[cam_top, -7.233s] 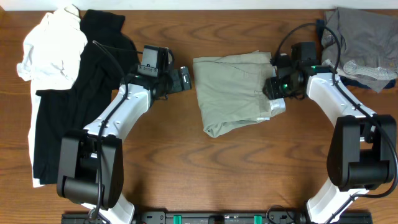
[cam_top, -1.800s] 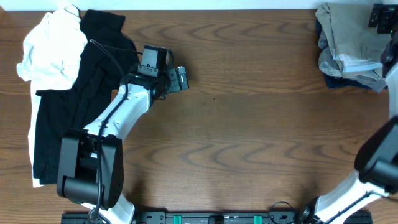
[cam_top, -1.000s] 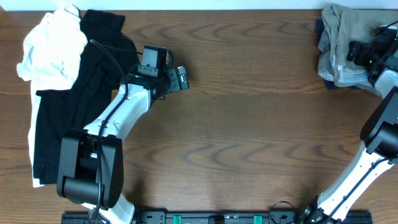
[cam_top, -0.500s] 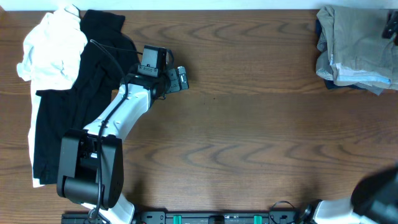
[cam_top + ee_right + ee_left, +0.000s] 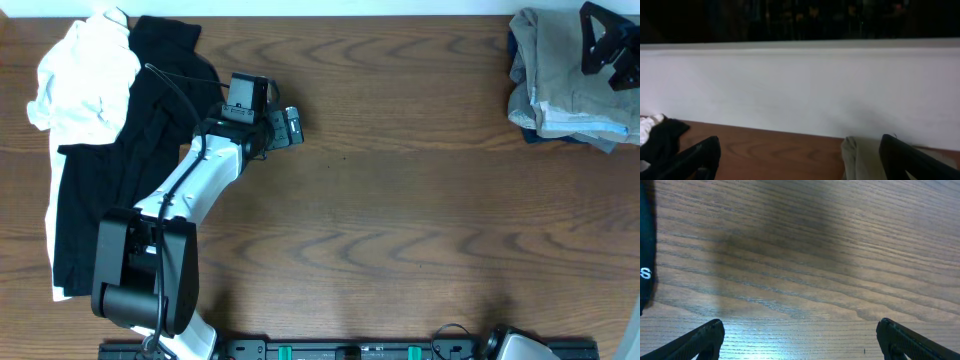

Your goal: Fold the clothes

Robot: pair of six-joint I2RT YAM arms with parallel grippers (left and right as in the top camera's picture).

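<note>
Overhead view: you have a khaki garment folded on a stack of cloths at the far right corner of the table [image 5: 400, 220], and a white garment [image 5: 85, 75] and a black garment [image 5: 110, 180] heaped at the far left. Your left gripper [image 5: 291, 125] has its jaws spread wide, empty, over bare wood beside the black garment. Your right gripper [image 5: 606, 40] has its jaws spread wide, empty, over the khaki garment.

Only 1 mark can be read: a white character [image 5: 645, 273] shaped like an "S", printed on the flat black strip [image 5: 645, 230] at the left edge of the left wrist view. The frame edge cuts off any lettering beside it.
</note>
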